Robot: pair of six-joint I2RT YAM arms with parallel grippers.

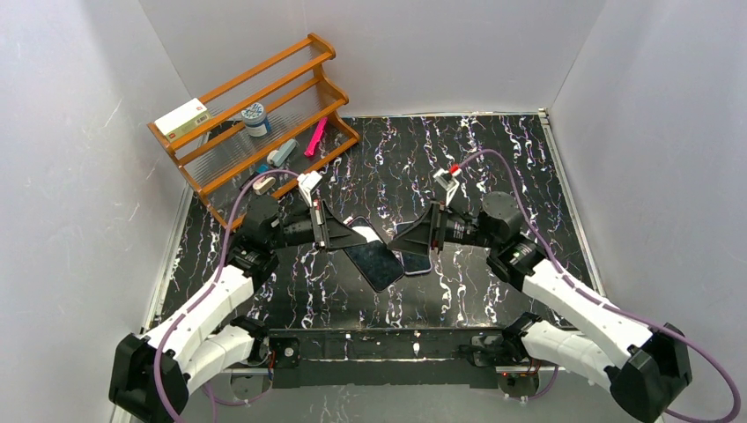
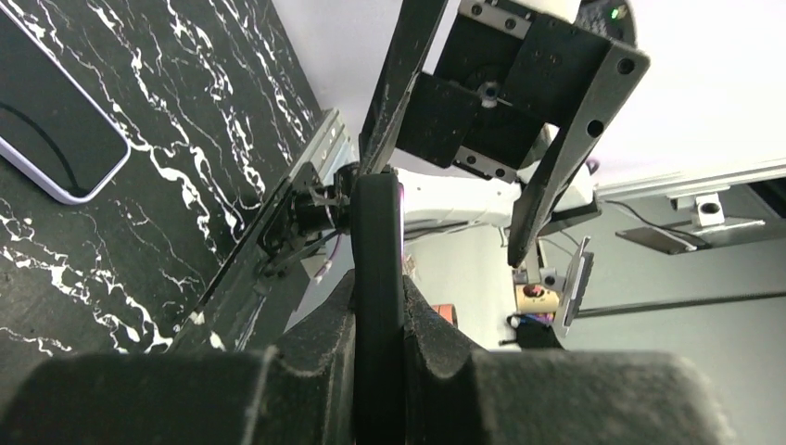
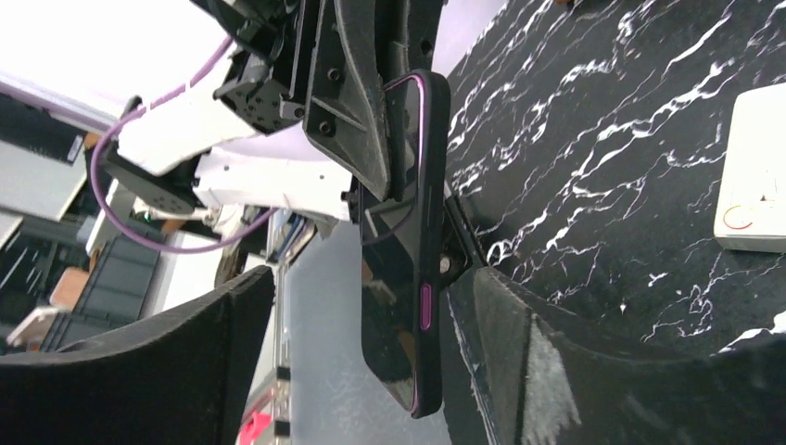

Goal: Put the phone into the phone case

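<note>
Clamped the phone case [image 1: 377, 260] on edge in the left end effector [image 1: 357, 236]; flanked it with the right end effector [image 1: 407, 245], spread wide, empty. Saw the phone [image 2: 51, 120] flat on the table [image 1: 493, 167] beside the case. Next called for closing the right end effector on the case.

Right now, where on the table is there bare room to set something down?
Free: the back of the table, from the rack to the right wall, and the near strip between the phone and the arm bases. Crowded: the centre, where the left gripper holds the case beside the right gripper, and the rack's corner.
</note>
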